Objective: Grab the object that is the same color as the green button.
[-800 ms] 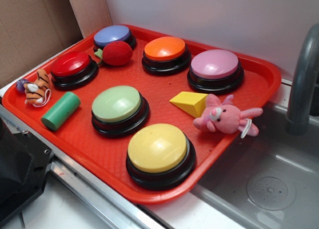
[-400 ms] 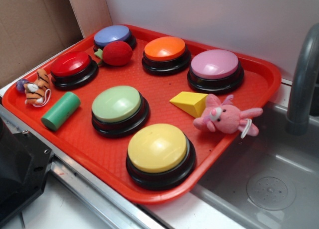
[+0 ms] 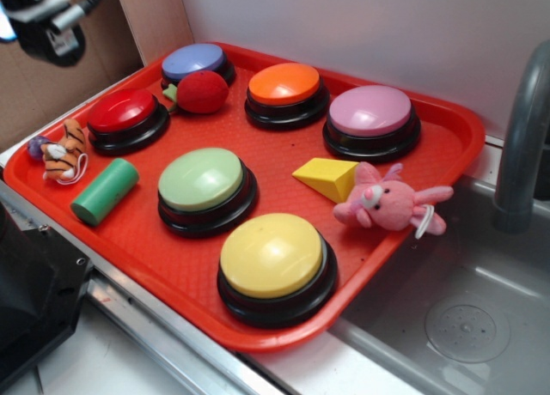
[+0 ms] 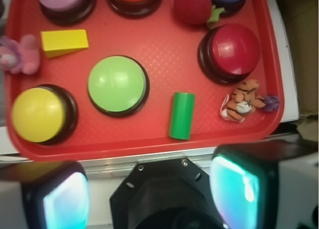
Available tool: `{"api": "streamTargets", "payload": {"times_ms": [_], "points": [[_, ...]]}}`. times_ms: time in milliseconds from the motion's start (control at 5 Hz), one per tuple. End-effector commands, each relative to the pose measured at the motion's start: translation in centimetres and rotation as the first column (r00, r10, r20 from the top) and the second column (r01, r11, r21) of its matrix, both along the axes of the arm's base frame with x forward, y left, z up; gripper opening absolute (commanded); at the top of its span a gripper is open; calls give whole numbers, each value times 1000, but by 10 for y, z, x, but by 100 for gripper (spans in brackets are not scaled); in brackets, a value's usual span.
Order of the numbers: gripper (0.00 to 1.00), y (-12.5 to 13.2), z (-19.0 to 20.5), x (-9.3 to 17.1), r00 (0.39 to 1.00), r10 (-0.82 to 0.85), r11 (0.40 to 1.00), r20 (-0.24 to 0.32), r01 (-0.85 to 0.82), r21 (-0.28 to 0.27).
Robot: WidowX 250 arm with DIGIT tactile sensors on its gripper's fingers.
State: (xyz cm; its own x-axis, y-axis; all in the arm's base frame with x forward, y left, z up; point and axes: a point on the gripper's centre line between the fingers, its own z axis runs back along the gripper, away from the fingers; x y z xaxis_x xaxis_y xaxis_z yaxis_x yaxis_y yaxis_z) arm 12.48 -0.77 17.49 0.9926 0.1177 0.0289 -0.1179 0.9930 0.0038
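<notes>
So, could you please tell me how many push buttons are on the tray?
6, none apparently hidden. Far row: blue, orange, pink. Red at the left edge, green mid-tray, yellow at the near edge of the tray.

soft, even indoor light — sharp outside view, hazier wrist view

the exterior view is bright and crisp, with faint shadows close under the buttons and pale sheen on the green button [image 3: 200, 179] and yellow button [image 3: 271, 254]. the wrist view looks softer and slightly washed out — the tray [image 4: 149, 139] edges blur toward the frame borders, and the gripper [image 4: 152, 194] pads at the bottom are out of focus, glowing cyan with glare.
</notes>
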Motion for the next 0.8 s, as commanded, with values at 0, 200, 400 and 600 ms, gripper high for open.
{"api": "streamTargets", "payload": {"times_ms": [0,200,400,600], "points": [[100,27,-54,0,991,132,991,21,-133,34],[100,44,-88,-2,987,157,987,34,-158,27],[100,53,-110,0,987,143,990,75,-143,2],[100,55,-132,4,989,122,992,84,-123,13]]}}
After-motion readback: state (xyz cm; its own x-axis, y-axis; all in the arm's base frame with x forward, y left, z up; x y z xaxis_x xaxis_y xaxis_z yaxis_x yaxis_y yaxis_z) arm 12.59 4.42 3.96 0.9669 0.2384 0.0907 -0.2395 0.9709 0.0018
